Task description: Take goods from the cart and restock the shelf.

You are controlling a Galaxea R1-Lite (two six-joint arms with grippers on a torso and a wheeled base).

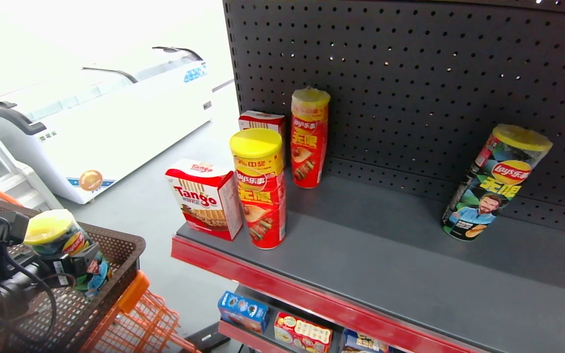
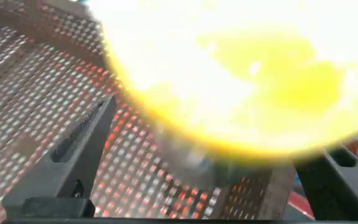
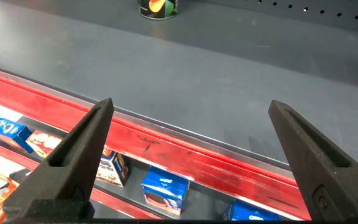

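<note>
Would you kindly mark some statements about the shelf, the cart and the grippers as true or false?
1. The left gripper grips a yellow-lidded can at the cart. True.
2. The dark can on the shelf stands upright. False: it leans against the back panel.
3. The right gripper has open, empty jaws. True.
4. Three red cans stand on the shelf. False: only a front red can and a rear red can.

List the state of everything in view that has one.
Left end effector, shut on the held can.
Held can, lidded, gripped over the cart basket.
Right end effector, open, empty.
Front red can, upright, lidded.
Rear red can, upright, lidded.
Dark can, standing, lidded.
Front wafer box, upright, closed.
</note>
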